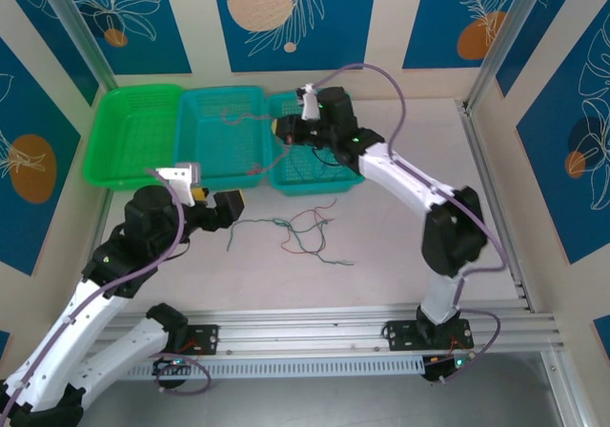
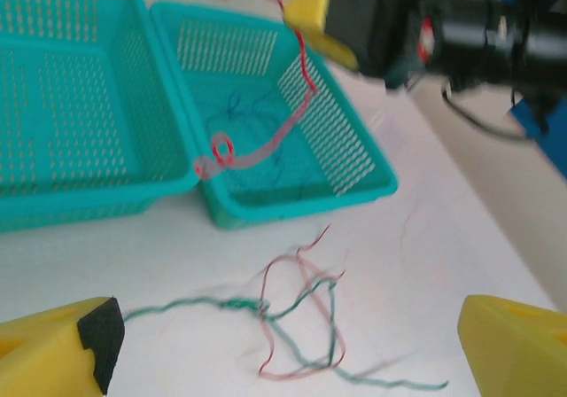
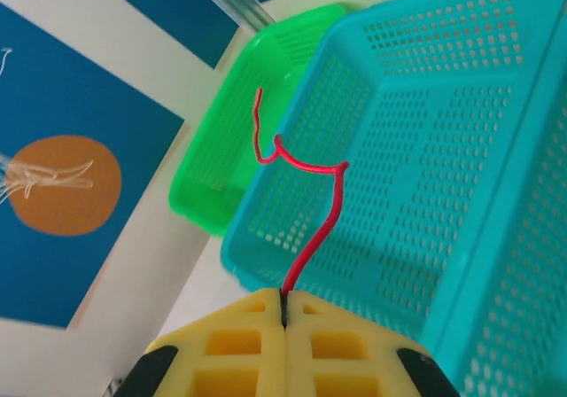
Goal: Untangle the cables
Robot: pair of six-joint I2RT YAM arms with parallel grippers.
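Right gripper [image 3: 285, 313], at lower centre of its wrist view, pinches a red cable [image 3: 312, 229] over a teal basket [image 3: 425, 149]; left gripper [image 2: 285, 330] hangs spread above tangled cables [image 2: 266, 307] on the table [image 2: 443, 237].

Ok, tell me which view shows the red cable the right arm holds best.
Right wrist: the red cable is sharp, rising from the shut fingers. Left wrist shows it blurred, draped to the basket rim. Top external shows a faint thin line.

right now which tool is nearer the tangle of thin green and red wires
Left. The left tool hangs beside the wire tangle; the right tool, holding a red wire, is farther, over the teal plastic baskets.
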